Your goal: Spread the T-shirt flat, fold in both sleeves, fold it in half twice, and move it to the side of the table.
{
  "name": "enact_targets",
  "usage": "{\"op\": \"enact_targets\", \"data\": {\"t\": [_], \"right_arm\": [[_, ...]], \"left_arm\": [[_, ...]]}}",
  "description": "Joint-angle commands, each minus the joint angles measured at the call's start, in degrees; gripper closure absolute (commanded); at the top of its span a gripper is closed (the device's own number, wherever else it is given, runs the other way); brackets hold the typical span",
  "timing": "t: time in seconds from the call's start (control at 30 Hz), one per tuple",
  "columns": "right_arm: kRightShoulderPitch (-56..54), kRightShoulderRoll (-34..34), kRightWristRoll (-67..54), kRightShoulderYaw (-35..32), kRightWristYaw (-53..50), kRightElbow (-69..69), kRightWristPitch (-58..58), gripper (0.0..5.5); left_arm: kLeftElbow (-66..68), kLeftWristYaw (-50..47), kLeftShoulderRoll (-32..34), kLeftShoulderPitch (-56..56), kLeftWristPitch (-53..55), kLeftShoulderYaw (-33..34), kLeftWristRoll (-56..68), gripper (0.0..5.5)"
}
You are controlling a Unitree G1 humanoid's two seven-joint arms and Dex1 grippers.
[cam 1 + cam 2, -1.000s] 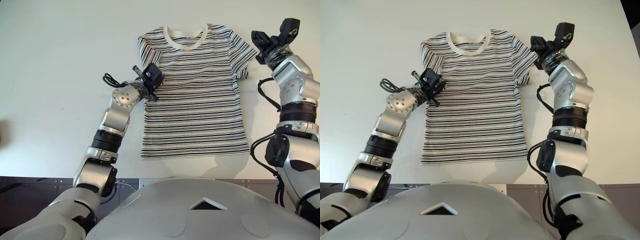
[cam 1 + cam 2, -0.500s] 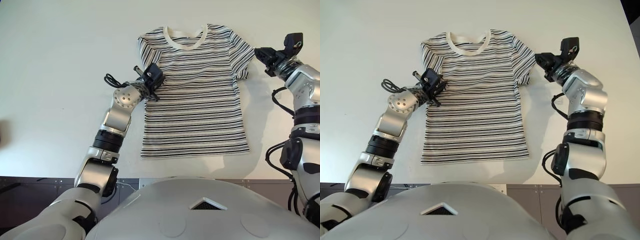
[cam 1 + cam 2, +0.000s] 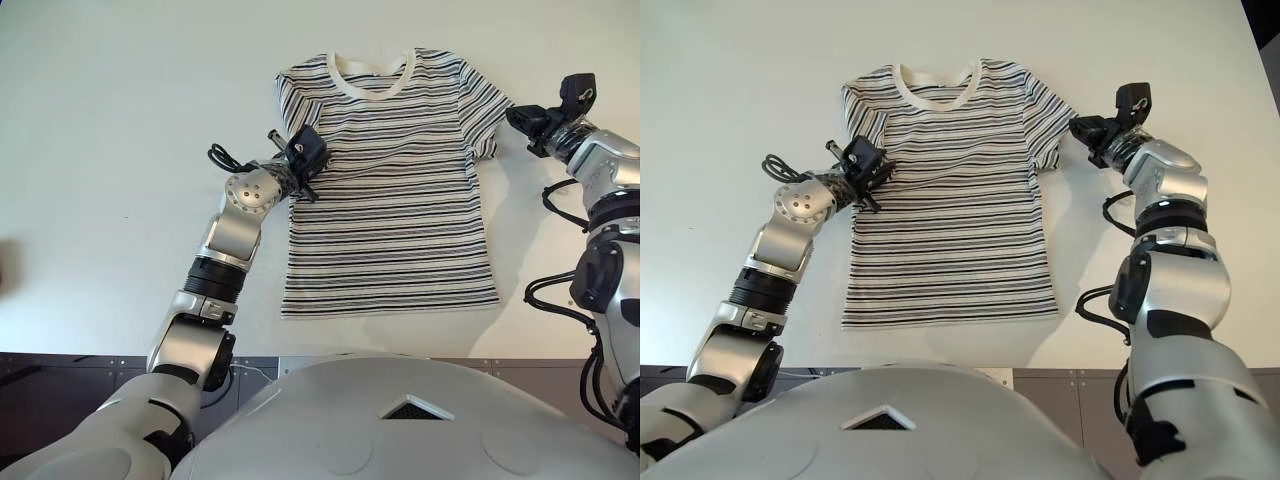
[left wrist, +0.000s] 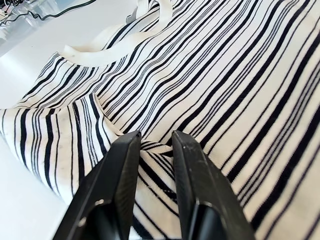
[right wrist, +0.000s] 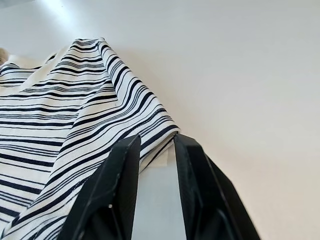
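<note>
A black-and-white striped T-shirt (image 3: 390,190) lies spread face up in the middle of a white worktop (image 3: 120,120). Its cream collar (image 3: 370,75) is at 12 o'clock and its straight hem (image 3: 390,303) at 6 o'clock, nearest the robot. The short left sleeve (image 3: 290,95) is folded in against the shirt's body and the right sleeve (image 3: 488,105) is laid outward toward 2 o'clock. The left gripper (image 4: 155,136) sits on the shirt's 9 o'clock edge, just below the left sleeve, part open around a small raised ruck of striped cloth near the sleeve seam. The right gripper (image 5: 156,137) is low over the worktop at 2 o'clock, with the outer corner of the right sleeve's edge right at its tip. It is part open, not closed on the cloth. From the shirt's 9 o'clock edge a broad stretch of worktop runs out to the left, and another band of it lies beyond the collar at 12 o'clock. At 3 o'clock the strip of worktop is narrower, with the far right corner showing in the right eye view. At 6 o'clock the hem lies near the worktop's front edge (image 3: 60,352).
</note>
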State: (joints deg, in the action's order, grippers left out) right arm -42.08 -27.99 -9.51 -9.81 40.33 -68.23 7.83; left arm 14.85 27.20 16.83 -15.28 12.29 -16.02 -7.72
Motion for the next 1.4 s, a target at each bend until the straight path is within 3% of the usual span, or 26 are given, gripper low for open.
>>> {"op": "enact_targets", "data": {"t": [0.03,0.6,0.9,1.0,1.17,1.4], "right_arm": [[-2.88,0.58,-0.25,-1.47,-0.98,-2.36,-1.14,4.28],[-2.84,2.73,2.00,-2.78,-3.74,-6.03,-3.51,4.28],[2.44,1.70,1.11,-2.75,3.03,1.76,-6.85,4.28],[10.72,1.21,-2.88,-2.34,9.53,20.34,-2.37,4.28],[32.88,-3.51,-10.13,1.82,17.32,62.70,10.82,4.28],[54.10,-14.10,-10.06,5.73,27.45,85.55,12.54,4.28]], "left_arm": [[0.33,0.82,0.50,-0.55,0.35,-0.70,-0.96,4.34],[-0.38,2.44,1.09,-0.14,0.68,-1.42,-1.64,4.34],[-1.95,3.52,3.63,2.11,-0.42,-1.79,-2.69,4.34],[-1.04,2.19,3.48,0.48,-1.63,-0.95,-2.84,4.34],[-1.28,-2.76,1.26,-1.48,-4.15,1.91,-1.77,4.34],[-15.41,-2.17,3.44,2.41,-5.34,3.18,-1.42,4.34]]}}
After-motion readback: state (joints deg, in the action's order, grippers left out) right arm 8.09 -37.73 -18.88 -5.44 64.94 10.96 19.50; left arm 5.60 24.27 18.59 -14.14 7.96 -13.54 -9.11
